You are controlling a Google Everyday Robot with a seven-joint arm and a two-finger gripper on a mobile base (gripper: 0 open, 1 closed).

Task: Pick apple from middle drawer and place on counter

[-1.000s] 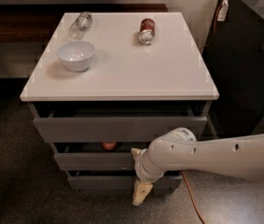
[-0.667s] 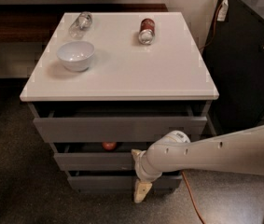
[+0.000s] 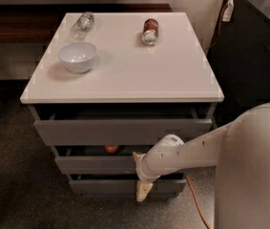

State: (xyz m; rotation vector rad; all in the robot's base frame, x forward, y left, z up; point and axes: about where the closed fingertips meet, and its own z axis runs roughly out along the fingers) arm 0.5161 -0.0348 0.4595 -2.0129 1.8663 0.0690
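The small red apple [image 3: 111, 149] lies inside the middle drawer [image 3: 94, 165], which is pulled slightly open; only the apple's lower part shows below the top drawer's front. My gripper [image 3: 143, 178] hangs in front of the cabinet, just right of the apple, pointing down across the middle and lowest drawer fronts. It holds nothing that I can see. The white counter [image 3: 134, 75] tops the cabinet above.
On the counter stand a white bowl [image 3: 77, 56], a clear bottle on its side [image 3: 82, 25] and a red-brown soda can on its side [image 3: 150, 31]. The top drawer [image 3: 120, 130] is slightly open. A dark cabinet [image 3: 254, 56] stands at the right; an orange cable [image 3: 196, 209] lies on the floor.
My gripper has shifted slightly left and down in front of the drawers. The arm's thick section now fills the lower right of the view. The apple and counter objects have not moved.
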